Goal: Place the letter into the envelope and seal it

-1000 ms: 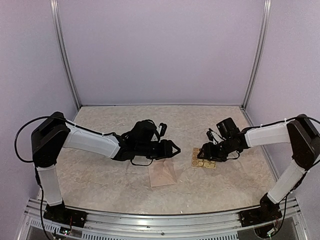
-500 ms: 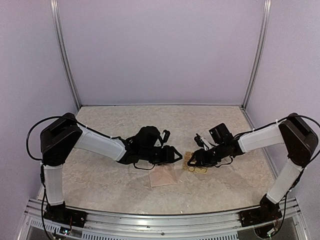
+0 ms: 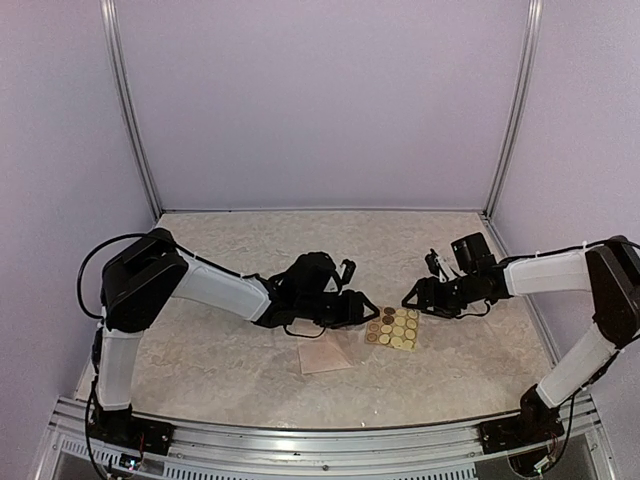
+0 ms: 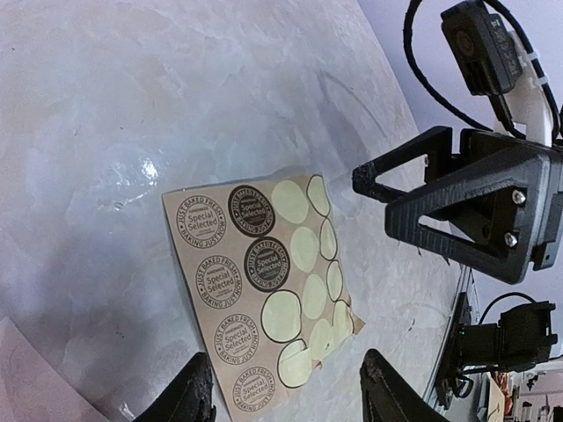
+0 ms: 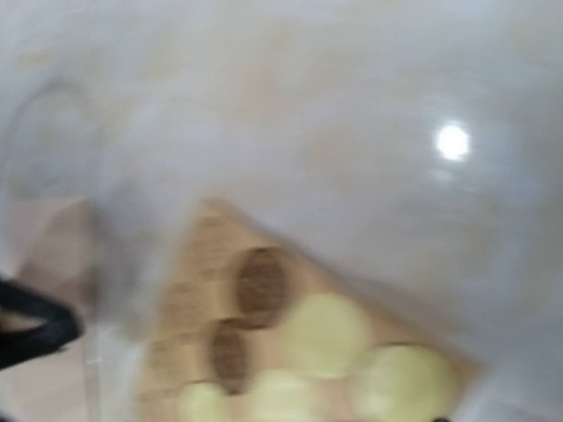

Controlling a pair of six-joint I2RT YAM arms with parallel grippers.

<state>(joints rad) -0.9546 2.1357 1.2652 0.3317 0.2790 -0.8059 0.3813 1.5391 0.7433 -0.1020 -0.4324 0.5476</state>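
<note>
The pale pink envelope (image 3: 325,355) lies flat near the table's middle front; its corner (image 4: 31,382) shows in the left wrist view. The letter is out of view. A tan sticker sheet (image 3: 392,328) (image 4: 255,290) (image 5: 290,352) lies just right of the envelope, with several stickers peeled off. My left gripper (image 3: 358,306) (image 4: 286,400) hovers low over the sheet's left end, open, with nothing between its fingertips. My right gripper (image 3: 408,298) (image 4: 374,202) hangs just beyond the sheet's far right edge, its fingers apart and empty. The right wrist view is blurred by motion.
Both arms reach in toward the middle, their grippers close together over the sticker sheet. Metal frame posts (image 3: 135,110) stand at the back corners, purple walls close the sides, and a rail (image 3: 300,440) runs along the near edge.
My right gripper, which rested on the sticker sheet and slid it left, has lifted off and drawn back to the right. My left gripper has reached further right, up to the sheet.
</note>
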